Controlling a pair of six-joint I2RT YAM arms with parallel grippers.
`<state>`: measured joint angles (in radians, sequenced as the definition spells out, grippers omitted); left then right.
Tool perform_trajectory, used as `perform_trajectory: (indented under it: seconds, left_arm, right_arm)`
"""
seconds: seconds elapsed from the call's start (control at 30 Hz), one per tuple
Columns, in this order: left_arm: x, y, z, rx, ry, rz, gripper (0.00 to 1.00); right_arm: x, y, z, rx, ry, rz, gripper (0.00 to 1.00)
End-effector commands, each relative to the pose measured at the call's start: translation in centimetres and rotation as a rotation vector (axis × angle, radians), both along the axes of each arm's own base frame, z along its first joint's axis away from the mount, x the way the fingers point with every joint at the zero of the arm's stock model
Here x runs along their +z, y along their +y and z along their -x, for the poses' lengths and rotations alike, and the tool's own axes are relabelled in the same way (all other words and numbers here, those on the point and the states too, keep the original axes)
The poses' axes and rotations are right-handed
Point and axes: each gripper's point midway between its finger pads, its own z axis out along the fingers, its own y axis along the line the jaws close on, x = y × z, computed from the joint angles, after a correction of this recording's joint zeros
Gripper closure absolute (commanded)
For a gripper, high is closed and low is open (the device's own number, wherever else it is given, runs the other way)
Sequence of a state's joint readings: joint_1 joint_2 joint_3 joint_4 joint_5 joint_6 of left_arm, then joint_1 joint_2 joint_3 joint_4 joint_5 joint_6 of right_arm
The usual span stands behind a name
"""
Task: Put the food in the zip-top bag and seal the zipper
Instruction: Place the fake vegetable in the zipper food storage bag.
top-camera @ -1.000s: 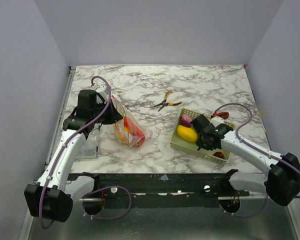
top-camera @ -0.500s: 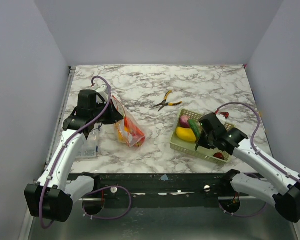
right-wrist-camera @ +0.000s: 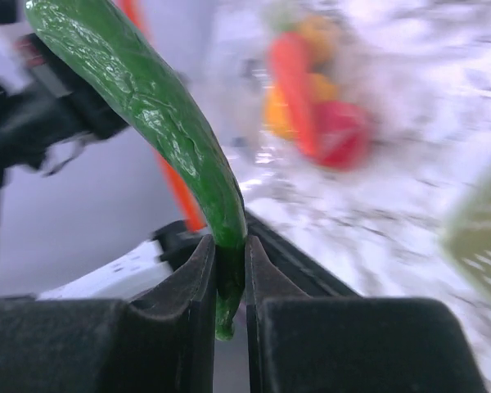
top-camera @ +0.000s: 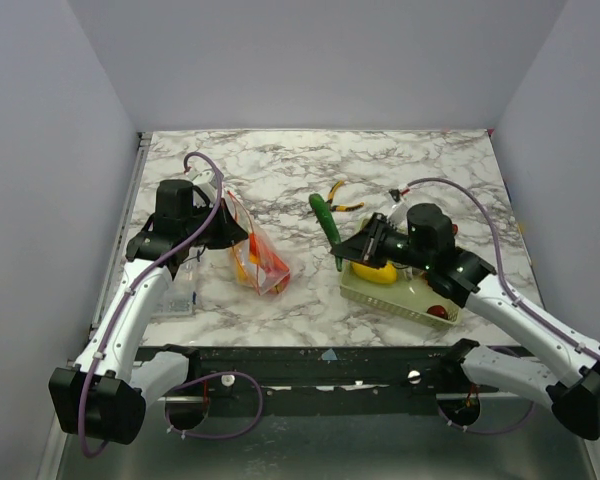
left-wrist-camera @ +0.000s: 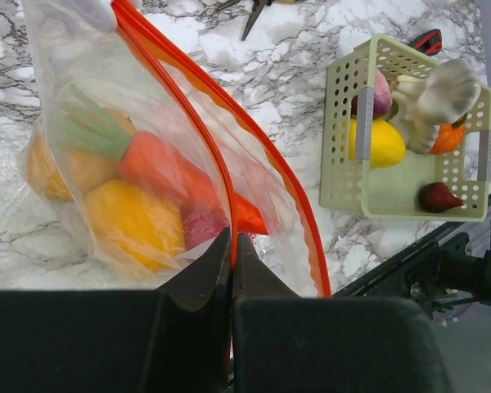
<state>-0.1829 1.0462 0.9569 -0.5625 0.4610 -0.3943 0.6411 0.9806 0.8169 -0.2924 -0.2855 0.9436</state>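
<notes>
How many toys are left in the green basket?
5: purple piece and yellow mango against one basket wall, white bulb and orange piece beside them, dark red piece in a corner. Others may hide.

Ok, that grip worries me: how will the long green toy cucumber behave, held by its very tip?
Probably stiff: the glossy green cucumber juts from the right claw without sagging. Its shiny skin looks slippery, and pinched at one end only, it may pivot or slip before reaching the clear plastic bag.
</notes>
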Motion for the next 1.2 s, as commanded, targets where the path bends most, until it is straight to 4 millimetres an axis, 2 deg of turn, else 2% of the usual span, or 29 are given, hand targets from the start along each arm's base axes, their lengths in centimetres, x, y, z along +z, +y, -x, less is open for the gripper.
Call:
perform_trajectory:
  seconds: [0.0, 0.07, 0.17, 0.3, 0.5, 0.57, 0.67, 0.77, 1.03, 1.17]
  left_arm:
    - [0.5, 0.4, 0.0, 0.024, -0.031, -0.003, 1.00]
    - [0.9, 0.3, 0.1, 0.030, -0.037, 0.013, 1.00]
    - [1.5, -0.7, 0.4, 0.002, -0.020, 0.081, 1.00]
    - [1.5, -0.9, 0.4, 0.015, 0.021, 0.094, 1.00]
    - [1.8, -0.3, 0.4, 0.046, 0.005, 0.079, 1.00]
    - [2.0, -0.4, 0.3, 0.046, -0.006, 0.090, 1.00]
    - [2.2, -0.5, 0.1, 0.047, -0.011, 0.099, 1.00]
    - [2.5, -0.5, 0.0, 0.053, -0.018, 0.098, 1.00]
    - [2.4, -0.6, -0.1, 0.036, -0.031, 0.097, 1.00]
    - [2.2, -0.7, -0.1, 0.031, -0.033, 0.097, 1.00]
  right_arm:
    - [10.1, 6.6, 2.3, 0.220, -0.149, -0.390, 1.00]
    - [11.1, 8.6, 2.4, 0.224, -0.116, -0.453, 1.00]
    - [11.6, 11.7, 2.6, 0.264, -0.020, -0.554, 1.00]
    - [12.3, 14.5, 2.6, 0.289, 0.078, -0.676, 1.00]
    - [10.7, 17.3, 1.3, 0.262, 0.227, -0.741, 1.00]
    - [10.5, 18.3, 1.5, 0.279, 0.260, -0.756, 1.00]
    - [8.6, 19.7, 2.0, 0.256, 0.322, -0.713, 1.00]
    - [6.7, 20.1, 1.8, 0.198, 0.343, -0.683, 1.00]
    - [0.3, 18.9, 0.9, 0.039, 0.448, -0.603, 1.00]
    - [-1.9, 19.0, 0.8, 0.021, 0.465, -0.548, 0.99]
